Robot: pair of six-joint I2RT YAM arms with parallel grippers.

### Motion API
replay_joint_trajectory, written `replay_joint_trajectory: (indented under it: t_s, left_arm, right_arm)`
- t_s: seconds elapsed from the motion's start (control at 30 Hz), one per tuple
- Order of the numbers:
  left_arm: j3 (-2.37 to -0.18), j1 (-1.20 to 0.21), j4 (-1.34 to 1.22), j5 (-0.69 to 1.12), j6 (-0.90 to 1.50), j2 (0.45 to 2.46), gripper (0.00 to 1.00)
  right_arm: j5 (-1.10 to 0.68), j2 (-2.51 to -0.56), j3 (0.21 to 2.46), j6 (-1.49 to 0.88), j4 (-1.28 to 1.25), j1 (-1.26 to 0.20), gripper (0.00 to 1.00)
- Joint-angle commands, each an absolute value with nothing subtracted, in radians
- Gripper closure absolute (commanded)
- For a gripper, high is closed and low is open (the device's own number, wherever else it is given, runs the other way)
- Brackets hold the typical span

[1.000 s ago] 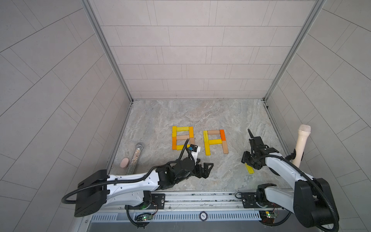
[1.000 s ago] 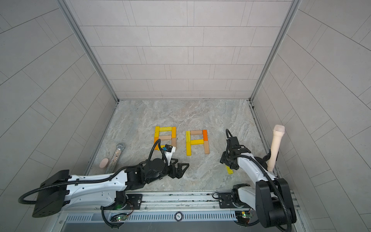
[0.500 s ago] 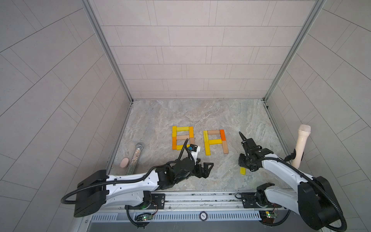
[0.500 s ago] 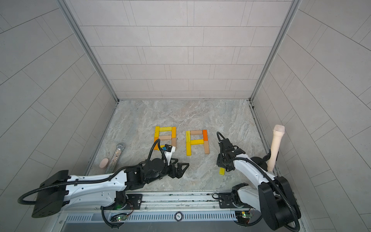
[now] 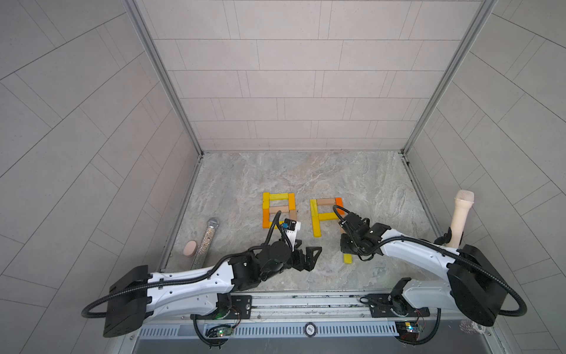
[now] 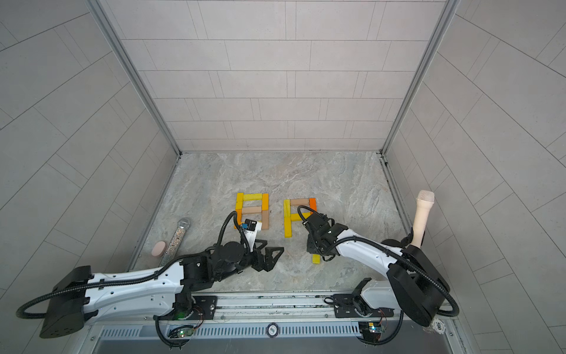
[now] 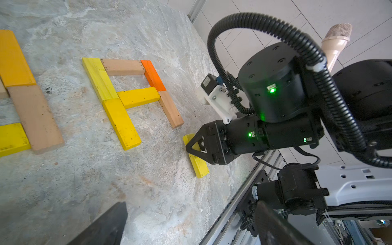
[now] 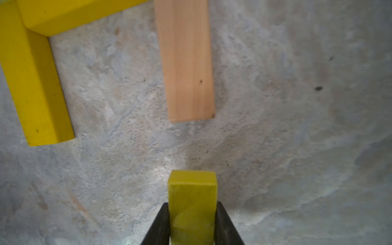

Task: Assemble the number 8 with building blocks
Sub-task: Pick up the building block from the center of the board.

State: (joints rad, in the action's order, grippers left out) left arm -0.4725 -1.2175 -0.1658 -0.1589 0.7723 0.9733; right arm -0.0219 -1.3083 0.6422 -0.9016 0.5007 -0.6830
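Note:
Two figures of building blocks lie mid-table in both top views. The left-hand number 8 (image 5: 278,204) is yellow, orange and tan, its lower end hidden behind my left wrist camera. The right-hand figure (image 5: 325,211) has a closed upper square, while its two lower legs (image 7: 125,125) stand open at the near end. My right gripper (image 8: 192,214) is shut on a yellow block (image 8: 192,191), low over the table just short of the tan leg (image 8: 187,63). That block also shows in a top view (image 5: 347,259). My left gripper (image 5: 306,256) is open and holds nothing.
A glittery silver cylinder (image 5: 208,240) and a pink round piece (image 5: 190,247) lie by the left wall. A cream microphone-shaped cylinder (image 5: 461,219) stands behind my right arm at the right wall. The metal rail (image 5: 306,302) runs along the table's front edge.
My right gripper has shut on the yellow block and carried it left, toward the open end of the right-hand figure. The left arm has moved slightly left.

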Motion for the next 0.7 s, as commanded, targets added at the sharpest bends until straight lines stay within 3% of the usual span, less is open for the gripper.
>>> replay_joint_trajectory:
  t_s: [0.0, 0.13, 0.4, 0.67]
  left_arm:
    - [-0.48, -1.213, -0.12, -0.193, 0.757, 0.951, 0.02]
    - [-0.487, -1.213, -0.089, -0.208, 0.746, 0.937, 0.02]
    - [-0.547, -1.218, 0.053, -0.196, 0.717, 0.941, 0.03]
    - [-0.597, -1.239, 0.096, -0.191, 0.635, 0.995, 0.03]
  right_arm:
    - [0.024, -1.337, 0.673, -0.981, 0.466, -0.735, 0.71]
    - [0.033, -1.365, 0.675, -1.017, 0.444, -0.766, 0.67]
    - [0.019, -1.299, 0.628, -1.112, 0.421, -0.809, 0.39]
    - [-0.069, -1.227, 0.524, -1.171, 0.29, -0.869, 0.37]
